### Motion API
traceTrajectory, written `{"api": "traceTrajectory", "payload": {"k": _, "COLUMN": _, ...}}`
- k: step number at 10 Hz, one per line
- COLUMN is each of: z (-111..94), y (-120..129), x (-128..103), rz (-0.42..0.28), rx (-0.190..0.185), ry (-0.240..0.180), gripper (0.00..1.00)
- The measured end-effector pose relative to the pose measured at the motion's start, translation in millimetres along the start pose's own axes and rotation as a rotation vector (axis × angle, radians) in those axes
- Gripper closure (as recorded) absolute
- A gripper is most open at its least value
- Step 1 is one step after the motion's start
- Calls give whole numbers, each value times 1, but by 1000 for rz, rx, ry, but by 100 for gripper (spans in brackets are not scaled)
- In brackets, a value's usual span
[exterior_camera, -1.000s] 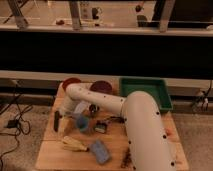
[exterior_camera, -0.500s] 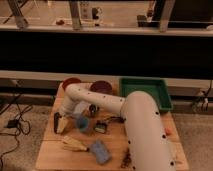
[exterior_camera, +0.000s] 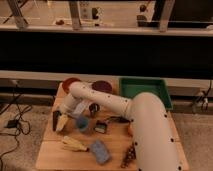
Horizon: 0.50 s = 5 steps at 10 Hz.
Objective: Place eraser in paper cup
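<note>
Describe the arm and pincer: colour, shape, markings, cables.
The arm is off-white: thick rounded tubular segments, slimmer toward the wrist, with rows of small dark dots along the shell. No loose cables show on it. The pincer, low at the wooden table's left edge beside the small blue cup, looks part black, part pale tan; finer detail can't be made out.

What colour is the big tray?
The tray is green, camera view. The tool hangs over the table's left edge.
</note>
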Motion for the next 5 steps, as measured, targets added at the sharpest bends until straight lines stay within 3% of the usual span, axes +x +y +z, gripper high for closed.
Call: {"api": "traceTrajectory", "payload": {"k": 5, "z": -34, "y": -1, "x": -34, "rz": -58, "rx": 47, "ry": -79, "gripper": 75}}
